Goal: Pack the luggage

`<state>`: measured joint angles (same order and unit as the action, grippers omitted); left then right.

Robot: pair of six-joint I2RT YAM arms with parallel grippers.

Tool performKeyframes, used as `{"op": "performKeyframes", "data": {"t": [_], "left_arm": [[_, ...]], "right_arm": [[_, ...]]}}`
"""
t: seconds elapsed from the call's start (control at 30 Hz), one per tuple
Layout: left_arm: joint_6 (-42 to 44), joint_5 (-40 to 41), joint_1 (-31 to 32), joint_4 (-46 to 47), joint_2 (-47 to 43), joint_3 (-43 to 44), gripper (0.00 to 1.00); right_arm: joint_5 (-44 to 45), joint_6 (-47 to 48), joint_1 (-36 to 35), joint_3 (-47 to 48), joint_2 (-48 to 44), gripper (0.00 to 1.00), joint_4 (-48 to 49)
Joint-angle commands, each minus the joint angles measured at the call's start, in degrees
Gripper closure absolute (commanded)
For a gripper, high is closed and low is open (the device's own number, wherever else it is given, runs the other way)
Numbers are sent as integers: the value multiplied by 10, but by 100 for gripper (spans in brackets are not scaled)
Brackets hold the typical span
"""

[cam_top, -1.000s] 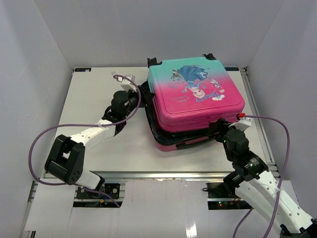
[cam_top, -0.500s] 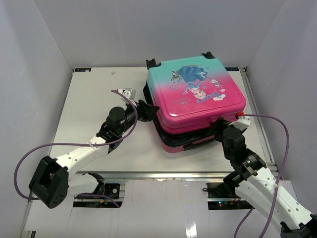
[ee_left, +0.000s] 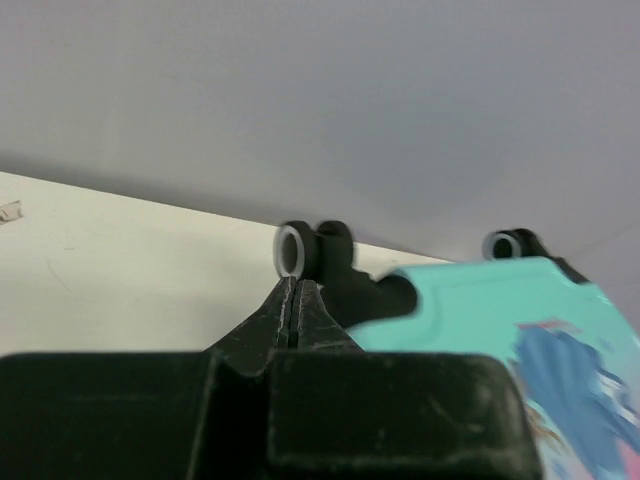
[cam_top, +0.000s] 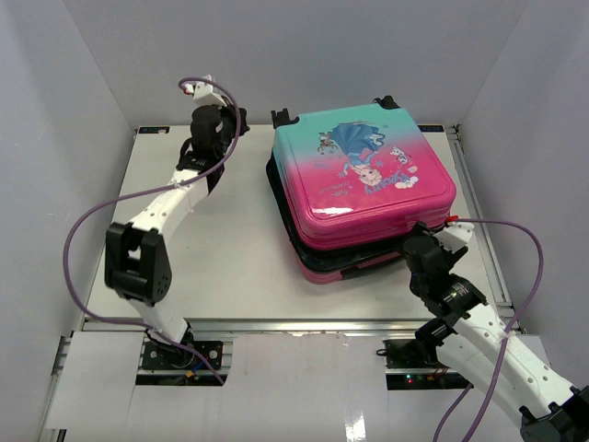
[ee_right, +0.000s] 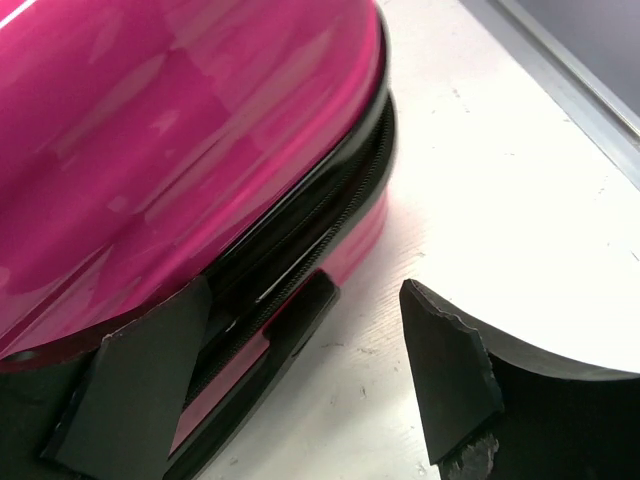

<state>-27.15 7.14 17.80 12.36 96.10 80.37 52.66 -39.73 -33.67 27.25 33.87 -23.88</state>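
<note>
The luggage [cam_top: 363, 180], a pink-to-teal hard-shell suitcase with a princess print, lies flat on the table with its lid down on the lower shell. Its black wheels [cam_top: 282, 118] point to the back. My left gripper [cam_top: 210, 175] is shut and empty, to the left of the luggage's back corner; in the left wrist view its fingertips [ee_left: 296, 300] point at a wheel [ee_left: 292, 248]. My right gripper [cam_top: 416, 247] is open at the luggage's near right corner. In the right wrist view the pink shell [ee_right: 180, 150] and its black zipper seam [ee_right: 300, 270] fill the left, next to my left finger [ee_right: 140, 380].
White enclosure walls close in the table on the left, back and right. A metal rail [cam_top: 479, 212] runs along the table's right edge, close to my right arm. Purple cables [cam_top: 92, 221] loop off both arms.
</note>
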Motion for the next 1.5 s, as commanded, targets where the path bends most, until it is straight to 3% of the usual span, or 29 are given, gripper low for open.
{"op": "performKeyframes", "data": {"t": [0.0,0.1,0.3,0.43,0.53,0.67,0.77,0.87,0.97,1.0,1.1,1.17,1.3,1.33,1.47], "left_arm": [[34,-5,-9,-19,104,61,100],[35,-23,-11,21,149,54,100],[25,-157,-12,84,172,-10,98],[3,-170,-12,98,159,-63,68],[-11,-198,-12,113,163,-80,55],[-31,-227,-12,115,181,-80,53],[-40,-239,-12,117,191,-82,64],[-52,-183,-16,53,178,-79,81],[-59,-69,-18,-6,106,-110,82],[-65,-12,-17,-16,76,-134,81],[-59,28,-16,-39,-4,-180,76],[-54,5,-4,-48,-53,-215,73],[-30,12,77,-26,-161,-322,64],[-32,19,92,-27,-171,-334,56],[-61,-19,151,-16,-193,-379,53]], "right_arm": [[84,-29,19,-13,-37,16,16],[88,-31,25,-16,-62,16,16],[55,-13,25,-12,-87,15,16],[47,-14,26,-14,-74,14,16],[36,-16,26,-14,-66,14,16],[32,-11,26,-15,-61,14,16],[25,-7,26,-9,-56,14,16],[22,17,26,-2,-43,16,23],[53,23,26,5,-17,16,19],[63,19,26,8,-5,16,17],[81,12,27,50,34,17,-14],[97,11,28,89,51,19,-48],[125,10,30,142,59,18,-98],[125,13,30,143,43,18,-97],[125,34,33,148,7,18,-97]]}}
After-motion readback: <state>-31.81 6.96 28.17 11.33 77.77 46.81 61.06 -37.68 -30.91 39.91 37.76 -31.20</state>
